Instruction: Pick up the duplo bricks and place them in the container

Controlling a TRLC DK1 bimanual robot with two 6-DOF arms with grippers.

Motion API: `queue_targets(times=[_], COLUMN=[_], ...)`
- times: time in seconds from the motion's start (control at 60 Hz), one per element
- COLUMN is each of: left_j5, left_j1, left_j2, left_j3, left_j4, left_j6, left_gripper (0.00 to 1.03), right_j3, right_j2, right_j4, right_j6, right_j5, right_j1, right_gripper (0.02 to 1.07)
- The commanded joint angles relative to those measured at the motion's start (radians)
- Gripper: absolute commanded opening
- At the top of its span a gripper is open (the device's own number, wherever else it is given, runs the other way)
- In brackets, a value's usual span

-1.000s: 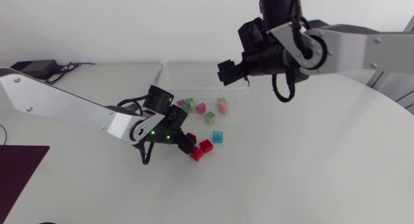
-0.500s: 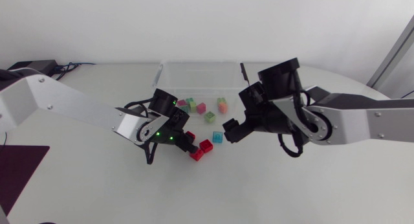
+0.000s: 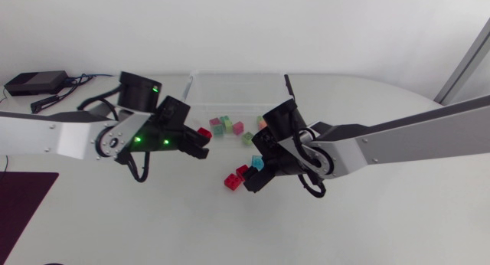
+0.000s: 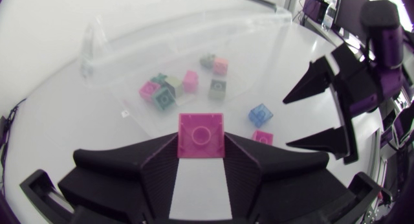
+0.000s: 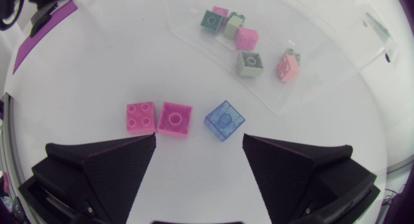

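**Red brick (image 4: 202, 134) pinched beside the container (image 3: 237, 76)**

Left gripper (image 4: 202, 145) clamps the brick between its fingers, lifted just beside the clear container holding several bricks. Right gripper (image 5: 199, 140), fingers spread, hangs over a blue brick (image 5: 224, 120) and two red bricks (image 5: 158, 117) on the table (image 5: 77, 68)

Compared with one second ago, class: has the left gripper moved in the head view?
Yes. The left gripper, shut on a red brick, has moved away from the two table bricks toward the container.
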Motion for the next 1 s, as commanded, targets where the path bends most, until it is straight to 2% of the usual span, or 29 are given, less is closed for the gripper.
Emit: queue_targets(times=[0.0,0.2,0.517,0.733,0.8,0.933,0.983], left_j5=[0.027,0.076,0.079,0.086,0.086,0.086,0.086], left_j1=[0.03,0.09,0.102,0.104,0.104,0.104,0.104], left_j2=[-0.088,-0.139,-0.091,-0.048,-0.035,0.002,0.024], left_j3=[-0.005,0.084,0.156,0.201,0.218,0.252,0.268], left_j4=[-0.023,-0.021,0.054,0.062,0.062,0.075,0.08], left_j6=[0.012,-0.034,-0.076,-0.083,-0.085,-0.102,-0.105], left_gripper=[0.23,0.23,0.24,0.24,0.24,0.24,0.24], right_j3=[0.036,0.116,0.183,0.22,0.229,0.238,0.242], right_j2=[0.052,0.131,0.19,0.208,0.21,0.211,0.211], right_j4=[-0.01,-0.051,-0.082,-0.128,-0.148,-0.173,-0.18], right_j6=[-0.001,0.0,0.005,0.008,0.005,0.003,0.002], right_j5=[-0.004,-0.022,-0.021,-0.021,-0.021,-0.024,-0.031], right_j1=[0.004,0.004,0.011,0.017,0.017,0.015,0.015], right_gripper=[0.99,0.97,0.97,0.97,0.93,0.92,0.88])
